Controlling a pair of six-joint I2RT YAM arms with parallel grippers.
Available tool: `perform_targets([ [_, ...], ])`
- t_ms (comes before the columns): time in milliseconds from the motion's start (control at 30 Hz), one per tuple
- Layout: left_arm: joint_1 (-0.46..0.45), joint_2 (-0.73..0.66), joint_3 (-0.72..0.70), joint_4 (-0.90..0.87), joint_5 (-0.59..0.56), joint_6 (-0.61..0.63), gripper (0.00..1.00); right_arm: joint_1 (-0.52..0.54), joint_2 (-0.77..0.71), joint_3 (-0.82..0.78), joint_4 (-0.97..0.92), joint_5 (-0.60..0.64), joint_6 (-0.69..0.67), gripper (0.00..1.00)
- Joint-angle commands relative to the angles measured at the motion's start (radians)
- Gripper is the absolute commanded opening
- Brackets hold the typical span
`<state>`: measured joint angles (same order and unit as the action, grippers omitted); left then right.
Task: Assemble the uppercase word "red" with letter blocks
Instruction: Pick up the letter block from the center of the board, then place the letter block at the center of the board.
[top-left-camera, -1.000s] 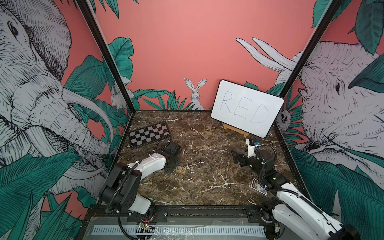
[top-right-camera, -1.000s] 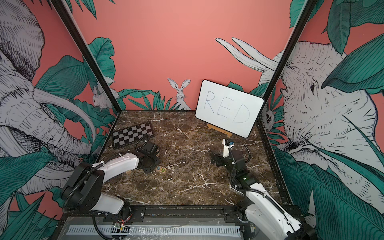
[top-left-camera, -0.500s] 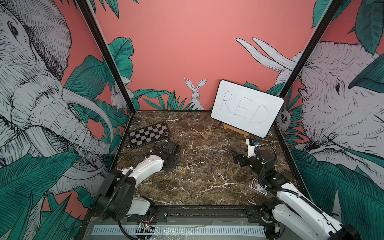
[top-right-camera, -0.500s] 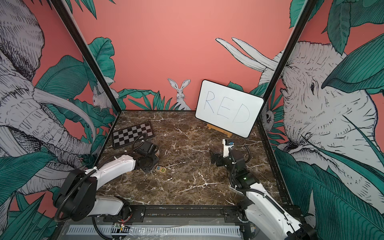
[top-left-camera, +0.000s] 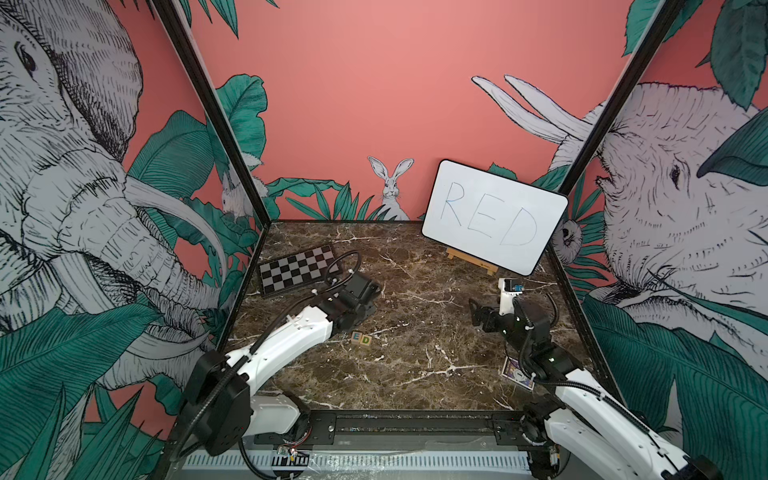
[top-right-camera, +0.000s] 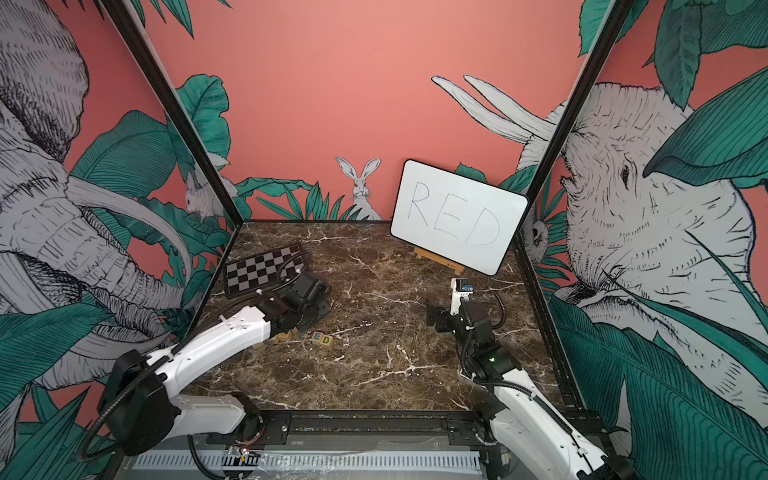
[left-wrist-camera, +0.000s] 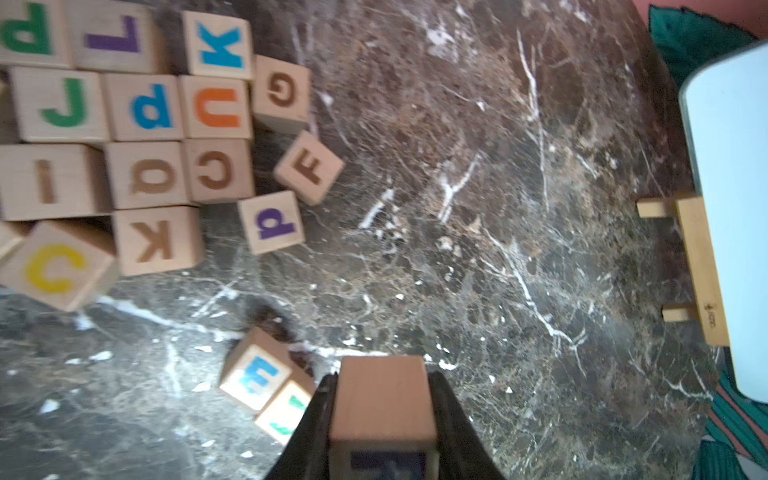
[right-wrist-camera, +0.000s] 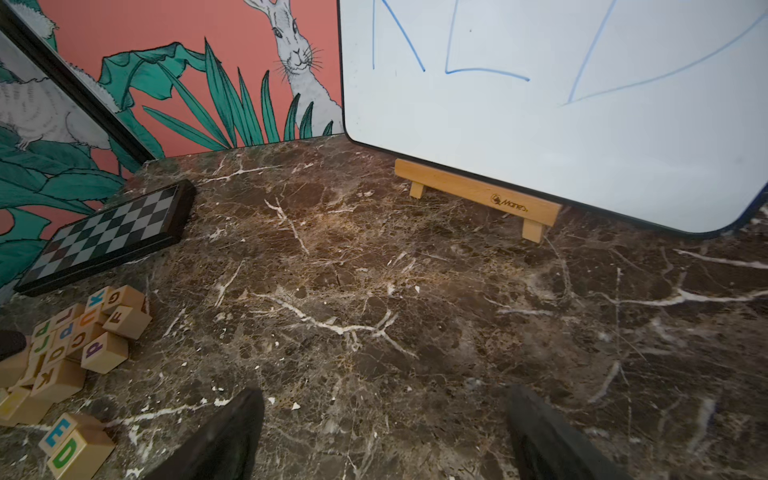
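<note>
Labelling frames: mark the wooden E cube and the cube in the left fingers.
Pale wooden cube with blue E (right-wrist-camera: 58, 432): right wrist view, on its lettered top face.
Pale wooden cube (left-wrist-camera: 382, 399) between left fingers (left-wrist-camera: 316, 428): left wrist view, blank upper face.

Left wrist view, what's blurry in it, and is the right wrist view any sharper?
Left wrist view: the block in the left gripper is soft, its dark letter unreadable; the E block and D block are smeared. Right wrist view: sharp, both letters read cleanly; only the right gripper looks soft.
</note>
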<state>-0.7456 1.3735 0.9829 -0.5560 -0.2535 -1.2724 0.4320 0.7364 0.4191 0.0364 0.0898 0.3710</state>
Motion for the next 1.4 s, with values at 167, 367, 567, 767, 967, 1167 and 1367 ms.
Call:
perform_targets([
  [167, -0.109, 0.377, 0.335, 0.046, 0.015, -0.057, 0.31, 0.005, -0.051, -0.032, 0.015, 0.108, 0.012, 0.91],
  [367, -0.133, 0.604, 0.540, 0.031, 0.009, -0.098, 0.30, 0.004, -0.055, -0.034, 0.010, 0.132, 0.016, 0.91],
  [567, -0.136, 0.766, 0.686, 0.021, 0.005, -0.162, 0.30, 0.004, -0.087, -0.043, 0.000, 0.161, 0.017, 0.91],
  [767, -0.139, 0.842, 0.754, 0.037, 0.006, -0.216, 0.31, 0.005, -0.094, -0.044, 0.001, 0.168, 0.019, 0.91],
  [967, -0.140, 0.882, 0.801, 0.002, -0.002, -0.239, 0.33, 0.005, -0.086, -0.043, 0.003, 0.157, 0.022, 0.91],
  [1167, -0.142, 0.892, 0.789, -0.012, -0.031, -0.290, 0.36, 0.005, -0.085, -0.040, 0.003, 0.150, 0.022, 0.91],
  [1367, -0.141, 0.901, 0.791, -0.017, -0.054, -0.330, 0.39, 0.004, -0.086, -0.039, 0.003, 0.150, 0.020, 0.91],
])
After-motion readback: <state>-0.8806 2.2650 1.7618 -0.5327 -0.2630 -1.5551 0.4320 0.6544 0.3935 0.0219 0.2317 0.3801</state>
